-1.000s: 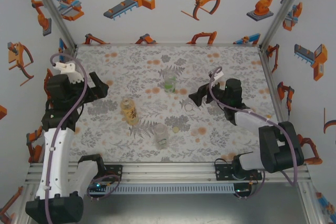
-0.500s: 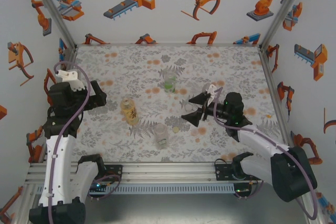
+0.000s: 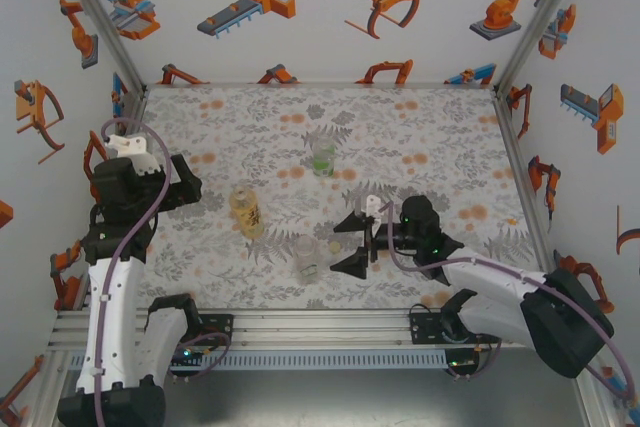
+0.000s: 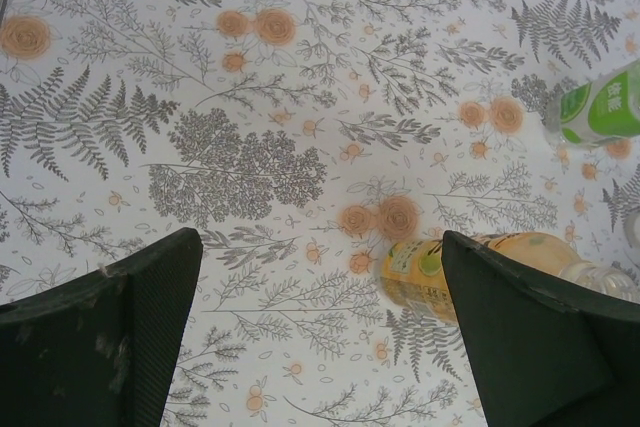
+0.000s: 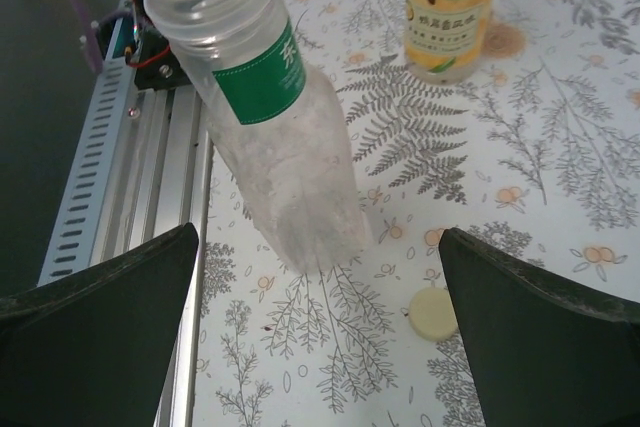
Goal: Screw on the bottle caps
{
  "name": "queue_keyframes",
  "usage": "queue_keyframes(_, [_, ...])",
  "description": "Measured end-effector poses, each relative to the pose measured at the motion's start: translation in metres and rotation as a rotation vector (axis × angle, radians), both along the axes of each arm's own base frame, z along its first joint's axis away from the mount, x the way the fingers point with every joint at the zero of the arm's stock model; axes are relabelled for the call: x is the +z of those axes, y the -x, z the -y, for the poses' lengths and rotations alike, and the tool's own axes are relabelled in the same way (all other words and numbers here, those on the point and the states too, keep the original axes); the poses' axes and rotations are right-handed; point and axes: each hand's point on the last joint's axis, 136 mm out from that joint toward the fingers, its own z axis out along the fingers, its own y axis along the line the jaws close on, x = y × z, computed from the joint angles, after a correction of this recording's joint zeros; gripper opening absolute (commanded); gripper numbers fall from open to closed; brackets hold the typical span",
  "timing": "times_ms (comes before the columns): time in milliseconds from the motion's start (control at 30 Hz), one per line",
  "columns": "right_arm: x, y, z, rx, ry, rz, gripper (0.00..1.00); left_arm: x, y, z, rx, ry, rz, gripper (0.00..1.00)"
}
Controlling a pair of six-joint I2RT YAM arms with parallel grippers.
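Observation:
Three uncapped bottles stand on the floral mat [image 3: 430, 127]: the amber-yellow bottle [image 3: 245, 209], the green-tinted bottle [image 3: 322, 157] and the slim colourless bottle [image 3: 306, 257]. My right gripper [image 3: 342, 245] is open well above the mat, just right of the colourless bottle [image 5: 280, 147]. The yellowish cap [image 5: 433, 313] lies flat close to its right finger [image 5: 545, 337] in the wrist view. The amber bottle [image 5: 447, 7] stands farther off. My left gripper [image 3: 192, 179] is open at the left, apart from every bottle. Its wrist view has the amber bottle [image 4: 420, 272] beside the right finger [image 4: 540, 337] and the green bottle [image 4: 600, 107] beyond.
The aluminium rail [image 5: 130, 197] runs along the near edge, in front of the colourless bottle. Printed white walls [image 3: 300, 37] close in the back and both sides. Open mat lies at the back and in the right half.
My right gripper has swung from mid-right toward the near edge and left, ending well above the mat beside the colourless bottle and yellowish cap. The left gripper drew back slightly, then held still.

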Motion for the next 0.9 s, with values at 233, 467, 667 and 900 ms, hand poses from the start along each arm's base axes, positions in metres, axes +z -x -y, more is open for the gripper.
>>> queue_keyframes(233, [-0.026, 0.011, -0.02, 0.049, 0.06, -0.021, 0.96, 0.0, 0.0, -0.001, 0.001, 0.005, -0.001, 0.97])
queue_keyframes(467, [-0.029, 0.007, -0.042, 0.07, 0.047, 0.005, 0.96, -0.001, 0.0, -0.002, 0.002, 0.006, -0.002, 0.97])
queue_keyframes(667, [-0.022, -0.003, -0.06, 0.073, 0.004, 0.024, 0.91, -0.001, 0.0, -0.001, 0.0, 0.008, -0.002, 0.97])
queue_keyframes(900, [-0.017, -0.001, -0.073, 0.118, -0.042, -0.004, 0.87, -0.001, 0.0, -0.002, 0.003, 0.005, -0.003, 0.97])
